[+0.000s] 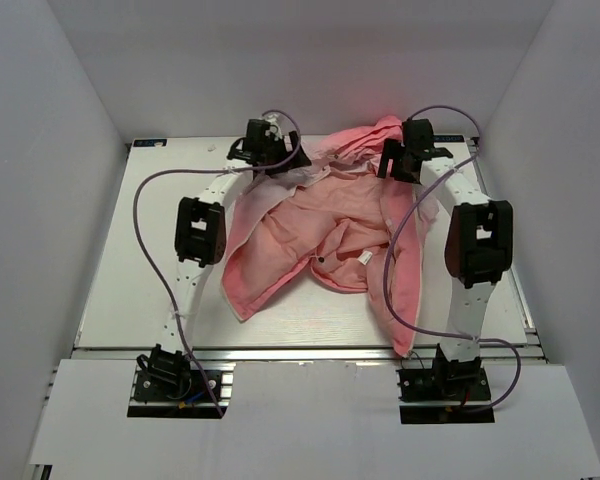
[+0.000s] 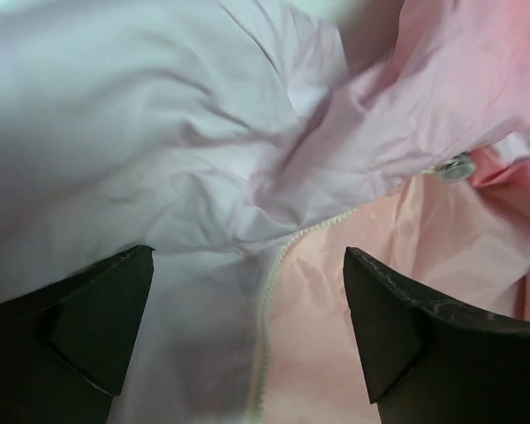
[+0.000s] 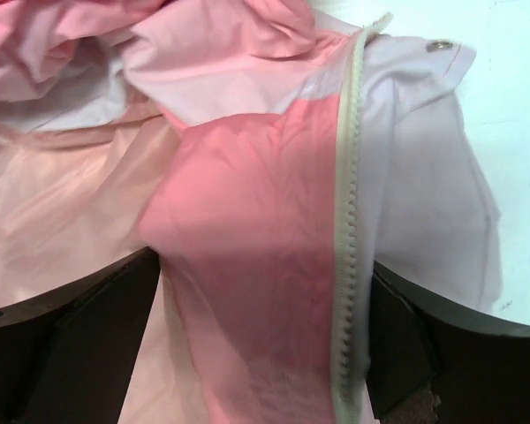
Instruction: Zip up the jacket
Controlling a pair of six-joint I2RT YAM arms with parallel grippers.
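Fingers (image 2: 97, 318) spread wide on both — left gripper (image 2: 247, 291) above open jacket (image 1: 310, 225), right gripper (image 3: 265, 291) over its zipper (image 3: 349, 221)

Zipper (image 3: 346, 265) (white teeth) runs off the picture's bottom edge.

A white bench (image 1: 130, 280) stands boxed in by plain pale walls: a back wall (image 1: 300, 60), a left wall (image 1: 40, 200) and a right wall (image 1: 570, 200). A metal rail (image 1: 310, 353) runs along its near edge, then a flat white panel (image 1: 310, 420). The light is soft and even. A faint pink tint, perhaps a reflection, marks the back wall.
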